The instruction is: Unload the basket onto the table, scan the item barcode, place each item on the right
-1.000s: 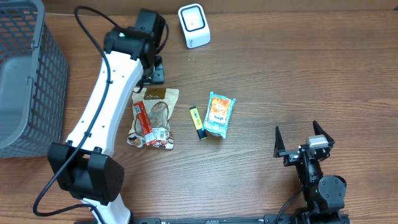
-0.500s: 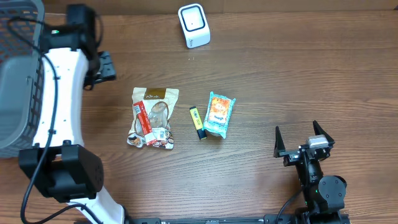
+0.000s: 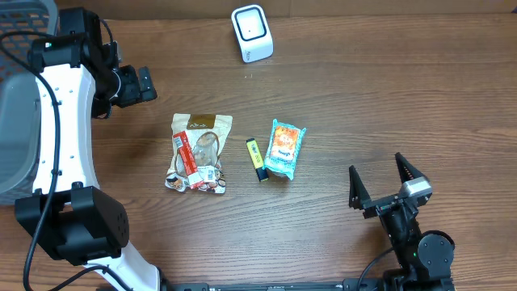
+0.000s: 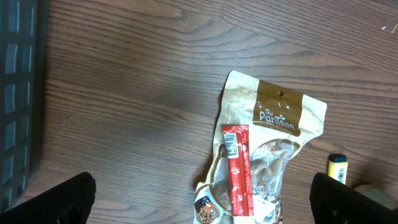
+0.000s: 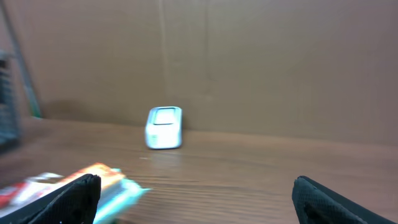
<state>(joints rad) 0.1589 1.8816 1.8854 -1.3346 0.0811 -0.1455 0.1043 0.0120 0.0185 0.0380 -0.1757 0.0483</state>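
Left jaws and right jaws gape wide, empty. I see a crinkly tan pouch (image 4: 289,118), flat red stick (image 4: 236,165) atop, at seven o'clock of the boxy white scanner (image 3: 251,32).

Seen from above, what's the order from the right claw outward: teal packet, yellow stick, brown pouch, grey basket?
1. teal packet, nearest the right gripper, table centre.
2. yellow stick, just beyond it.
3. brown pouch, further left.
4. grey basket, far left edge.

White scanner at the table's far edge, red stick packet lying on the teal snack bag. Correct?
No: the red stick packet lies on the tan pouch, as the left wrist view shows. The white scanner is at the far edge.
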